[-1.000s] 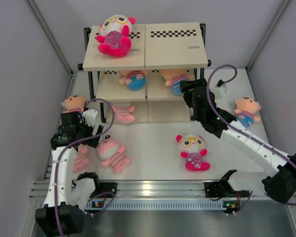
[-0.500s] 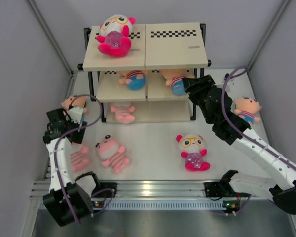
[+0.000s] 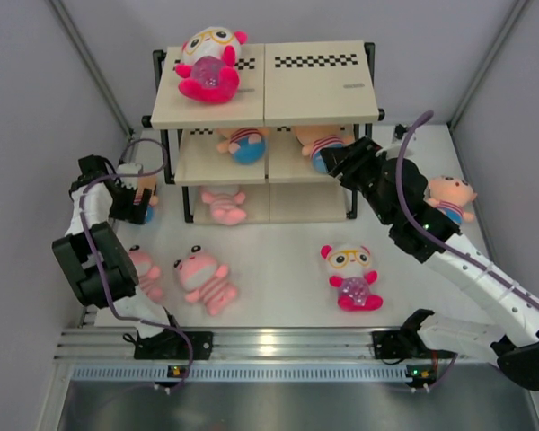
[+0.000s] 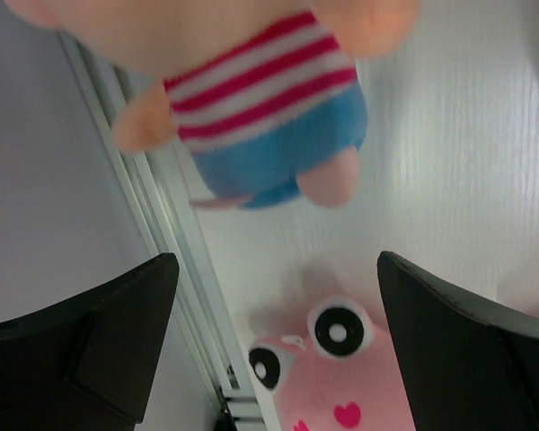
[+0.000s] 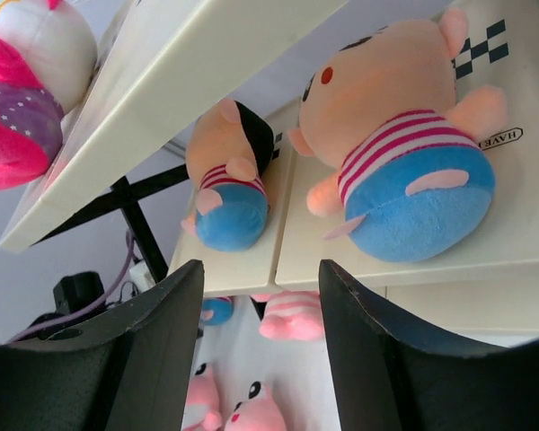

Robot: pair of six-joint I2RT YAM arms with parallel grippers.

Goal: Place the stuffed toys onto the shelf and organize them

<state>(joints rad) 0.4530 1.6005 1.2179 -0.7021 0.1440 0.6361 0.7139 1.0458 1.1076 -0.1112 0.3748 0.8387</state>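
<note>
The shelf (image 3: 310, 85) stands at the back. Its top board holds a white-and-magenta toy (image 3: 208, 65). Its middle board (image 5: 251, 256) holds two peach toys (image 5: 404, 153) (image 5: 226, 180). A pink striped toy (image 3: 223, 205) lies on the bottom board. On the table lie two pink striped toys (image 3: 202, 278) (image 3: 144, 274), a white-and-magenta toy (image 3: 350, 274) and a peach toy (image 3: 449, 199). My left gripper (image 4: 274, 269) is open and empty, above another peach toy (image 4: 260, 99) at the shelf's left. My right gripper (image 5: 260, 269) is open and empty, in front of the middle board.
White enclosure walls close in on the left, right and back. A metal rail (image 3: 269, 341) runs along the near edge. The shelf's black posts (image 3: 172, 175) stand beside the left peach toy. A purple cable (image 3: 413, 135) loops above the right arm.
My left arm has swung back and left, from near the front pink toys to the peach toy beside the shelf. My right gripper has shifted slightly at the shelf's right front.
</note>
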